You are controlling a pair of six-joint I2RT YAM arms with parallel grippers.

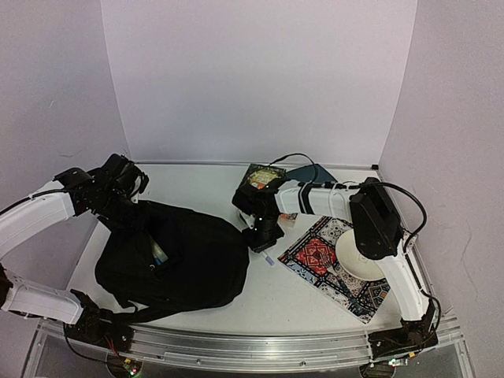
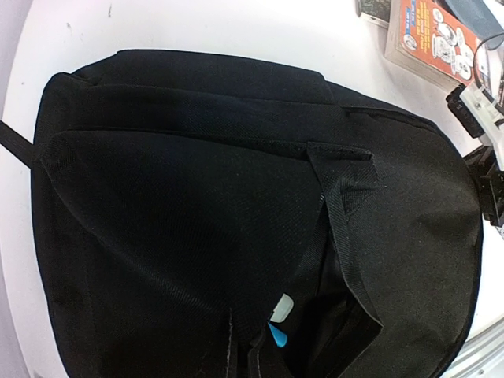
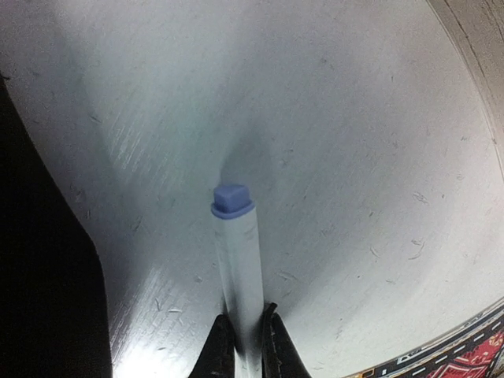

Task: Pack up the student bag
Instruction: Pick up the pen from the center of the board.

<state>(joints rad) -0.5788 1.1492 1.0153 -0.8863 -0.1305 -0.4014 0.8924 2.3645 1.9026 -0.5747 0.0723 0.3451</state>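
The student bag, large, black and soft, lies at the table's front left; it fills the left wrist view. Its opening gapes and shows a white and blue item inside. My left gripper is at the bag's upper left edge, shut on the fabric; its fingertips show at the bottom edge of the left wrist view. My right gripper is shut on a white pen with a violet-blue end cap, held low over the bare table. From above, that gripper is just right of the bag.
A patterned red and black cloth lies at the right with a white plate on it. A printed box and a teal pouch sit at the back. An orange book lies beyond the bag.
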